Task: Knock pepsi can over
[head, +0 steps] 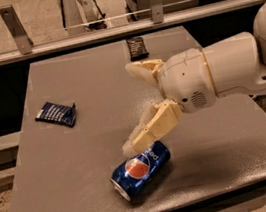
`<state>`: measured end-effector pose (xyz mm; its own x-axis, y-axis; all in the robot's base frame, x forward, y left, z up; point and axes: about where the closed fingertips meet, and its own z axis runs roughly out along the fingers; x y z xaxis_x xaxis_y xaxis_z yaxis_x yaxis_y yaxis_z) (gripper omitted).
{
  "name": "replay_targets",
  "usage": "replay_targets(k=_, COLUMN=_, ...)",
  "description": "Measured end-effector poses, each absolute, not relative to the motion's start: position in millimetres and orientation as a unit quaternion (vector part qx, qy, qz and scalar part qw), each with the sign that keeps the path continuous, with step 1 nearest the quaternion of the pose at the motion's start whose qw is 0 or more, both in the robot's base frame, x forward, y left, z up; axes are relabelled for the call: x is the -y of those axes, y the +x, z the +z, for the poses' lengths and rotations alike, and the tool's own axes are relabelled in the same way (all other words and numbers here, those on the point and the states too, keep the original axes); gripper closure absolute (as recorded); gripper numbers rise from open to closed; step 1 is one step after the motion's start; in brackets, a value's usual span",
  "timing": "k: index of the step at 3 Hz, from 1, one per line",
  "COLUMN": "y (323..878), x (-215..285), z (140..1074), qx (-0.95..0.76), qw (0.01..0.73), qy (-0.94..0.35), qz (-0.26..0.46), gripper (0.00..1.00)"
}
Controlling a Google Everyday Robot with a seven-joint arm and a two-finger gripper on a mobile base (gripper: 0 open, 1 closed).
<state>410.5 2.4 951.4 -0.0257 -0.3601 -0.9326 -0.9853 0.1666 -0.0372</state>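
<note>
The pepsi can [140, 170] lies on its side on the grey table [80, 152], near the front edge, its silver top facing front-left and its round logo up. My gripper [128, 108] hangs over the middle of the table, just behind and above the can. Its two cream fingers are spread apart and hold nothing. The lower fingertip [130, 148] is right above the can's far end; I cannot tell if it touches.
A flat blue snack packet [56, 113] lies at the table's left. A flat dark snack packet [137, 47] lies at the back edge. A metal rail with glass [110, 28] runs behind the table. My white arm [238, 67] reaches in from the right.
</note>
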Motion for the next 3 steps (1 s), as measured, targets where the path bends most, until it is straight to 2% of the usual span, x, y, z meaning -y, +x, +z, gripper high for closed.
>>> replay_targets(k=2, y=414.4, x=23.0, z=938.3, qx=-0.647, qw=0.439, qy=-0.527, qz=0.333, gripper=0.0)
replay_targets(k=3, y=426.9, x=55.7, z=939.1, qx=-0.652, qw=0.441, qy=-0.535, qz=0.308, gripper=0.0)
